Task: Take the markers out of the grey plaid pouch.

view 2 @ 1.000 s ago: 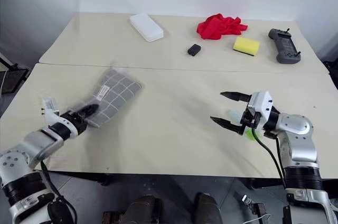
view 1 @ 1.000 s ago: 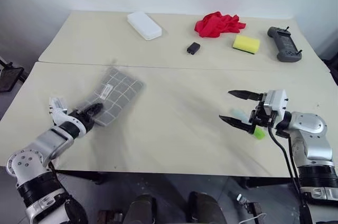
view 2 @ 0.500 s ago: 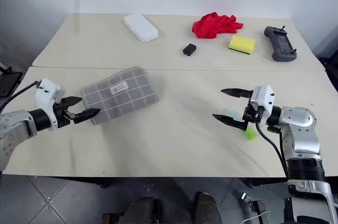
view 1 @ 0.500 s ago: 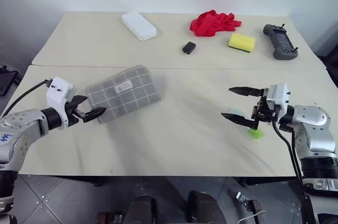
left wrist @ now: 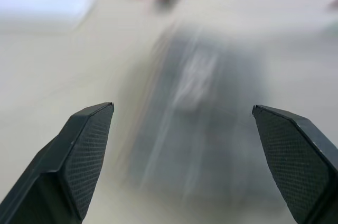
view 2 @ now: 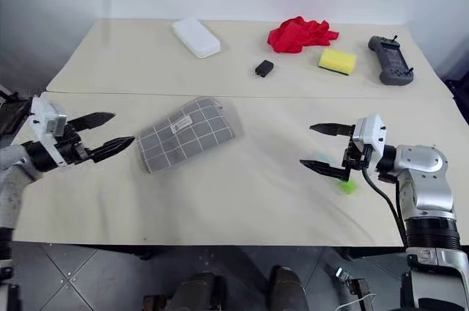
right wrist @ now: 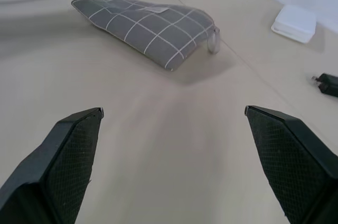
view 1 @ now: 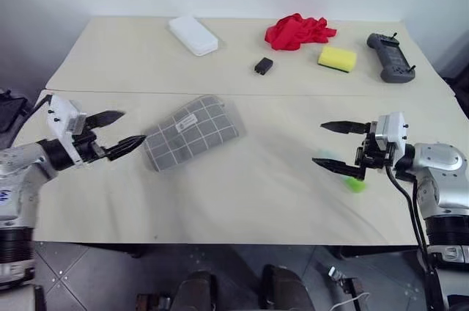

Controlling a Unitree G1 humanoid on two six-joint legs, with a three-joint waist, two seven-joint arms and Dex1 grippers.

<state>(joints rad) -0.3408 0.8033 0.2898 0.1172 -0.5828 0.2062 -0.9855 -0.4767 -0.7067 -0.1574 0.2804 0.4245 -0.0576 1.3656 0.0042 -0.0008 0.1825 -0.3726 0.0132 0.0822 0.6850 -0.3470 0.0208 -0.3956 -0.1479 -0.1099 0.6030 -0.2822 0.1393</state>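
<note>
The grey plaid pouch (view 1: 193,131) lies flat on the near table (view 1: 242,194), left of centre, its long axis slanting from near-left up to far-right, label side up. Just off its near-left end hovers the left gripper (view 1: 122,132), jaws spread wide, holding nothing, pointing along the pouch's length, so that arm looks much the closer. Well apart on the other side, the right gripper (view 1: 340,147) hangs wide open and empty too, with a pale, green-ended thing (view 1: 356,184) on the table just beneath it. The markers I can't spot.
</note>
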